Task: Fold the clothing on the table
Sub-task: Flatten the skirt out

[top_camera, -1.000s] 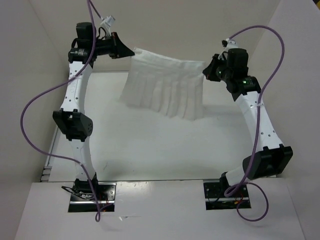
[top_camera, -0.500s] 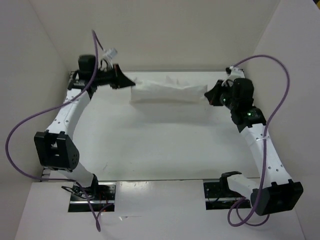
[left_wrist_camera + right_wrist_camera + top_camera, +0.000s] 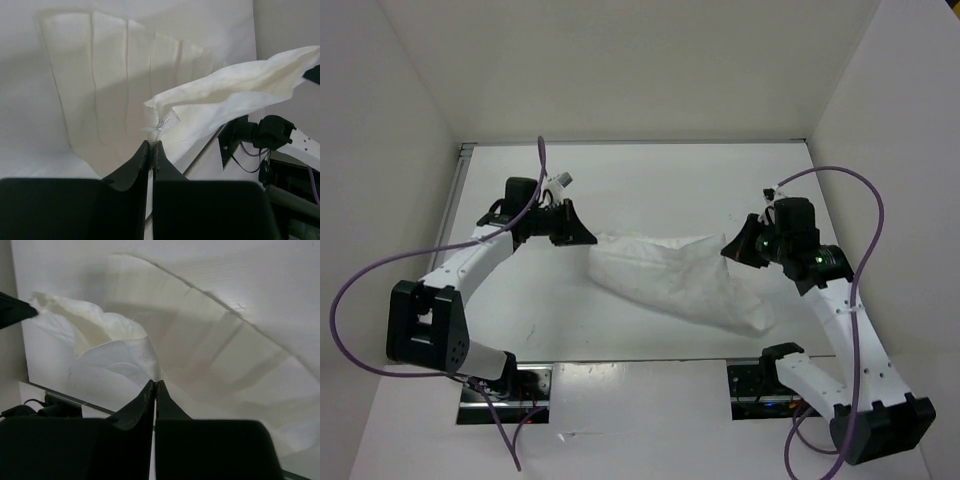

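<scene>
The left tool (image 3: 588, 238) is clenched on one corner of the clothing (image 3: 670, 280), and the right tool (image 3: 728, 248) is clenched on the other corner. The clothing is thin, white and soft, with a fine weave and long straight creases. It sags between the tools onto the smooth white bench (image 3: 640, 180). Plain white walls (image 3: 620, 70) stand behind.

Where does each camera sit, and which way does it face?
Top external: high behind the robot, looking down on the table; left arm, right arm show.
Left wrist: on the left wrist, looking along the left pincer, shut on the clothing.
Right wrist: likewise, along the right pincer, also shut on it.
All share the clothing.
</scene>
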Motion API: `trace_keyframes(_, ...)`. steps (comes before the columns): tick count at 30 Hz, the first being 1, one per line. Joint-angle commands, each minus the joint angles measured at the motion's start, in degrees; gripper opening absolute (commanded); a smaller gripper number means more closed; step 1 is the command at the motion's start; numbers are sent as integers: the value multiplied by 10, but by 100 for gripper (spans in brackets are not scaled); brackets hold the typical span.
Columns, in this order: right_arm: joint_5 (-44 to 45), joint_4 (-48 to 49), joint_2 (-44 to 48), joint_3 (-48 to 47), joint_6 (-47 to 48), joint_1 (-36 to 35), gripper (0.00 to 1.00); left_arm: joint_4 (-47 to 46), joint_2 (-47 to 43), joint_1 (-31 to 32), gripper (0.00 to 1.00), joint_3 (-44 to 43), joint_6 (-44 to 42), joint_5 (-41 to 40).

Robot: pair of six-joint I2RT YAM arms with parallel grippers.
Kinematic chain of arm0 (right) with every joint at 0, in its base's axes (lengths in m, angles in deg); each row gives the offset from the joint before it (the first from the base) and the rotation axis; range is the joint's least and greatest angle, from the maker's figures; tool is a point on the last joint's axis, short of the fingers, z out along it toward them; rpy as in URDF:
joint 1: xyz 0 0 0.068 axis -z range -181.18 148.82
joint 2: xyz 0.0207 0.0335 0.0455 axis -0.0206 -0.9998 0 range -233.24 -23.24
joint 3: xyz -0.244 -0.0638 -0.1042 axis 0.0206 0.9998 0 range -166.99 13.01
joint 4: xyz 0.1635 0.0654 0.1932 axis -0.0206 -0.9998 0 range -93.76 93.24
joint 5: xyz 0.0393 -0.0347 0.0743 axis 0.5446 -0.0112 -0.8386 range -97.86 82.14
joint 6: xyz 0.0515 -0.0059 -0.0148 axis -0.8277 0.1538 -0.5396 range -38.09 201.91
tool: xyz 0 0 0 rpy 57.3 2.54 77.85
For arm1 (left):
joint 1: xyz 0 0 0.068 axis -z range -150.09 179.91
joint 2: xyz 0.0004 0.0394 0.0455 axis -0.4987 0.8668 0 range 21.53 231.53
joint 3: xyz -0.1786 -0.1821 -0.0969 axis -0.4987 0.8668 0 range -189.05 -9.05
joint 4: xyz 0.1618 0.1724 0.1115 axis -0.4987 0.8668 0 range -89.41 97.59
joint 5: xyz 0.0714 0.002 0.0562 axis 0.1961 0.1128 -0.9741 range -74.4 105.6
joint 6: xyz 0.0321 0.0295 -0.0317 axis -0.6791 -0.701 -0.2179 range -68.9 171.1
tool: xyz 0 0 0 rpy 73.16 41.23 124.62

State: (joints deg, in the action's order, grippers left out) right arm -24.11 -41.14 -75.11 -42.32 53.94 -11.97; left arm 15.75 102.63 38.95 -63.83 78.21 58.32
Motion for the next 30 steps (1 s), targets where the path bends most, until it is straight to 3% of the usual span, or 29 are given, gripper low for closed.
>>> trace_keyframes(1,48,-41,-54,-13,-22,-1,0,-26,48,2,0,-57,-14,0)
trace_keyframes(7,90,-53,-91,-31,-27,-1,0,-32,72,7,0,-111,-14,-32)
trace_keyframes(12,157,25,-223,-126,15,35,0,-27,176,-7,0,-226,-14,-49)
trace_keyframes(19,233,90,-399,-412,65,81,0,68,322,-42,0,-584,-31,-55)
trace_keyframes(20,233,90,-425,-442,77,88,0,88,338,-53,0,-693,-38,-55)
trace_keyframes(24,239,97,-445,-566,105,94,0,204,425,-72,1,-927,-50,-55)
trace_keyframes(25,228,104,-439,-588,112,94,0,231,463,-78,2,-1060,-51,-55)
trace_keyframes(26,221,109,-432,-594,118,94,0,268,471,-78,2,-1108,-51,-47)
trace_keyframes(29,188,101,-425,-582,125,94,0,261,425,-90,2,-1043,-65,-39)
trace_keyframes(30,165,108,-413,-540,125,94,0,284,414,-90,2,-1034,-86,-33)
